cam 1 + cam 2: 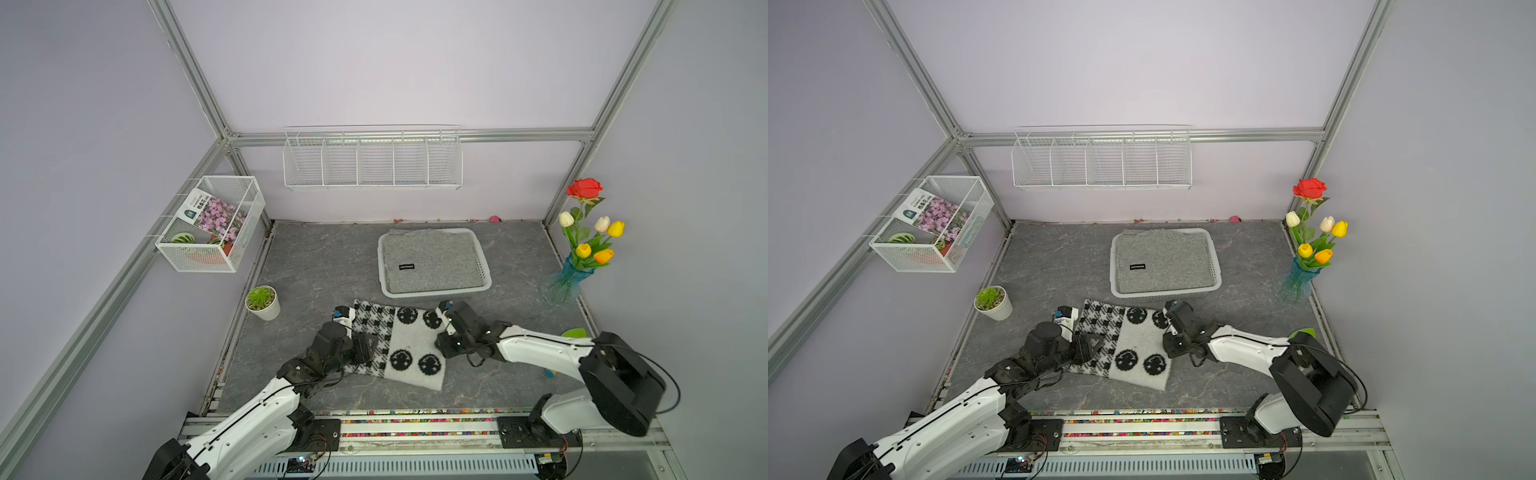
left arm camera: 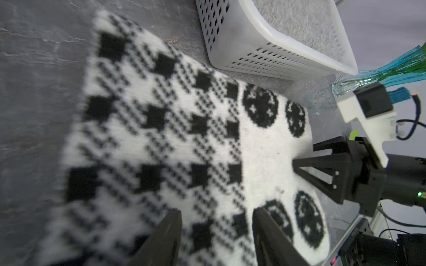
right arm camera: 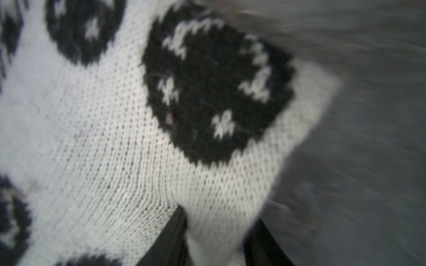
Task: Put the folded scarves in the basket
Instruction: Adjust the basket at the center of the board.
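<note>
Right end effector (image 3: 219, 218) part open at scarf (image 1: 399, 345) right edge, knit puckered between its fingers: the right wrist view shows it, top views hide it | left end effector (image 2: 216, 210) half-spread over left edge, contact unclear | scarf lies on worktop (image 1: 316, 266) between basket (image 1: 434, 294) and front edge | lift and placing remain | grey cloth (image 1: 432, 259) already in basket

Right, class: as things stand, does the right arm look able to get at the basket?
Probably yes: the right gripper sits at the scarf, just short of the basket, with only bare tabletop between.
</note>
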You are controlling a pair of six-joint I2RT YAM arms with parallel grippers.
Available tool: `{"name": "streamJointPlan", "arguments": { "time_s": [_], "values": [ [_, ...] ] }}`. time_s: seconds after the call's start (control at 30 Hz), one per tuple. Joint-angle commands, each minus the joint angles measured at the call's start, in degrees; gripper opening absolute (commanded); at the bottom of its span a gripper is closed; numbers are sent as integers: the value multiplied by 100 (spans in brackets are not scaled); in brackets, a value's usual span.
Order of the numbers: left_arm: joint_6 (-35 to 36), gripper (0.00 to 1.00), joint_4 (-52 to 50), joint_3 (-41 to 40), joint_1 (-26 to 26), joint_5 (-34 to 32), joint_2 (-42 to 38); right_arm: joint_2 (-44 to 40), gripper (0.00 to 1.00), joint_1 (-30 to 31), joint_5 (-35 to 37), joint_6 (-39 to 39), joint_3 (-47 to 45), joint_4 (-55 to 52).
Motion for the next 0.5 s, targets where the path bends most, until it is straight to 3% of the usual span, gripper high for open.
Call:
{"name": "streamJointPlan", "arguments": {
  "time_s": [0.0,0.17,0.3,0.47],
  "values": [
    [51,55,198,55,-61,-271,13,-554,42,-580,-88,322,-458,-164],
    [273,57,615,298,-60,-482,709,-846,56,-657,-55,350,-483,-193],
    [387,58,1121,463,-61,-180,1411,-1141,60,-674,93,334,-544,-310],
    [253,61,821,773,-61,-582,1958,-1251,65,-785,-99,473,-666,-237]
  ]
}}
